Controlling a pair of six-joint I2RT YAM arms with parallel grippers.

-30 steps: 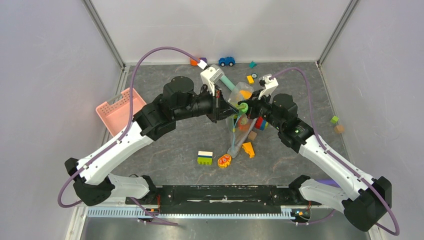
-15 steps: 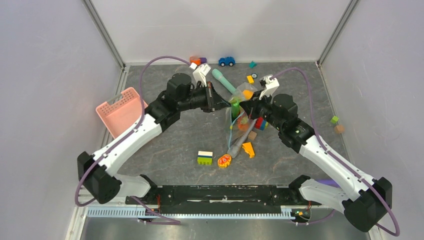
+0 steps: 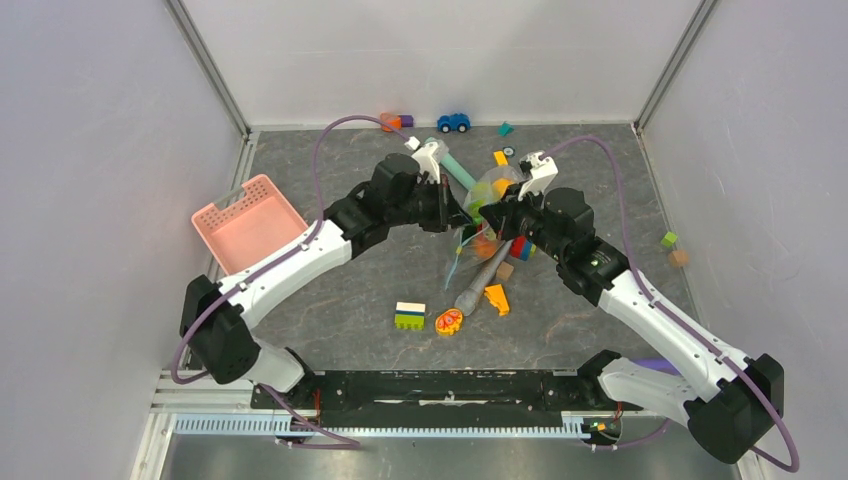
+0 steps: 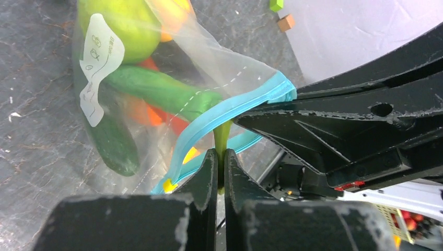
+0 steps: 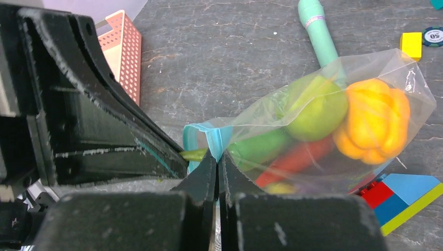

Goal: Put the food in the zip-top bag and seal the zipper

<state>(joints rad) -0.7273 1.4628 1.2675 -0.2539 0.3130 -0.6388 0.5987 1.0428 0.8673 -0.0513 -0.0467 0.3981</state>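
Claws of the two arms met tip to tip over the far middle of the worktop [image 3: 340, 290]. The left claw [image 4: 220, 170] was closed, its fingers pinching a thin green stem [image 4: 222, 138] that poked out across the bag's mouth. The right claw [image 5: 217, 164] was closed too, clamped on the teal zipper [image 4: 230, 112] right beside that stem. The zipper was not sealed there: its two strips bowed apart around the stem.

From that pinched edge the zip-top bag [image 5: 412, 78] spread away, clear, with its white label [image 4: 99, 57] on one face. Inside lay the food: a yellow pepper [image 5: 373, 120] at the far end, a round green fruit [image 5: 316, 107] touching it, a long green piece [image 5: 258, 146] reaching towards the mouth, and an orange-red one [image 5: 298, 159] beneath. Whether the bag's lower edge touched the worktop could not be told.

Behind the bag lay a teal stick [image 5: 317, 29], and just below it red, blue and green building blocks [image 5: 397, 201]. Nearer the arm bases sat a striped block [image 3: 409, 315], a flat orange oval toy [image 3: 449, 321] and an orange wedge [image 3: 497, 298]. A pink basket [image 3: 245, 222] stood well apart on the left, and a blue toy car [image 3: 453, 122] by the back wall
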